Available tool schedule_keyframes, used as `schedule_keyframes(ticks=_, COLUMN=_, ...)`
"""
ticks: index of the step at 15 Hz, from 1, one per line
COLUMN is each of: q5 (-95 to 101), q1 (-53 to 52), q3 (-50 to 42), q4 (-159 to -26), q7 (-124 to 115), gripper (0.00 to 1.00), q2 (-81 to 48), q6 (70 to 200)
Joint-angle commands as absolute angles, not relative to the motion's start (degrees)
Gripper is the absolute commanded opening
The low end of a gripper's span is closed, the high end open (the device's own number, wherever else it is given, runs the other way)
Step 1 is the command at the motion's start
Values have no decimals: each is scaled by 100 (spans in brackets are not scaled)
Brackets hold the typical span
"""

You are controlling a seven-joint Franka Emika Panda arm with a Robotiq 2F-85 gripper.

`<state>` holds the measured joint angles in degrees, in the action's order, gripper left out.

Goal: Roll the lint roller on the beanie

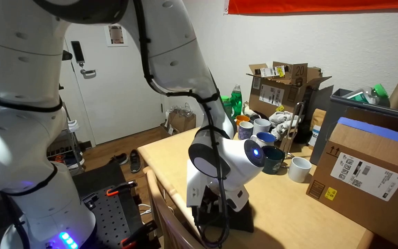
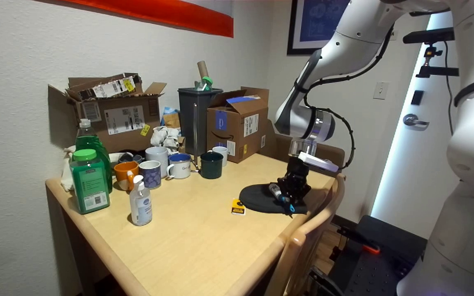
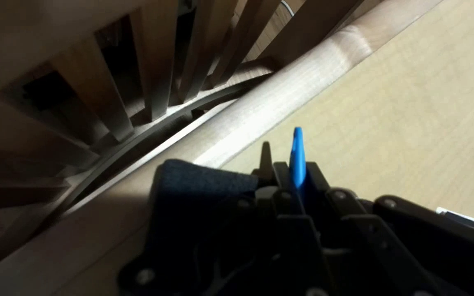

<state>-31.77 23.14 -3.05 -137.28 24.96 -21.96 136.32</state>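
Observation:
The beanie [image 2: 256, 198] is a flat black cap lying on the table near its edge; part of it shows in an exterior view [image 1: 244, 221] below the wrist. Its dark edge shows in the wrist view [image 3: 208, 183]. My gripper [image 2: 288, 198] is low over the beanie and shut on the lint roller. The roller's pale end [image 2: 275, 190] is over the beanie; whether it touches is unclear. Its blue handle [image 3: 298, 158] sticks out between my fingertips [image 3: 298, 174]. The roller is hidden behind the arm in an exterior view.
A wooden chair back [image 2: 303, 230] stands against the table edge beside the beanie. A small yellow tag [image 2: 238, 206] lies beside the cap. Several mugs [image 2: 211, 165], a clear bottle [image 2: 141, 203], green bottles and cardboard boxes [image 2: 241, 127] stand farther back.

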Motion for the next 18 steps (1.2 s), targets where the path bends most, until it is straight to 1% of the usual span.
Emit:
schedule_keyframes(ticks=1, q5=-3341, q1=2430, q3=-400, q4=-13798, q7=2751, gripper=3, q2=-2079, q6=13491)
schedule_keyframes(ticks=5, q5=-3339, q1=2439, q3=-436, q4=-13775, q7=2731, gripper=3, q2=-2084, q6=13447)
schedule_keyframes(ticks=10, q5=-3197, q1=2144, q3=-374, q4=-14010, q7=2507, gripper=3, q2=-1702, q6=13521)
schedule_keyframes(ticks=14, q5=-2951, q1=1641, q3=-307, q4=-14216, q7=2237, gripper=3, q2=-1320, q6=13598)
schedule_keyframes(ticks=18, q5=-2428, q1=1025, q3=-204, q4=-14144, q7=1630, gripper=3, q2=-1167, q6=13560)
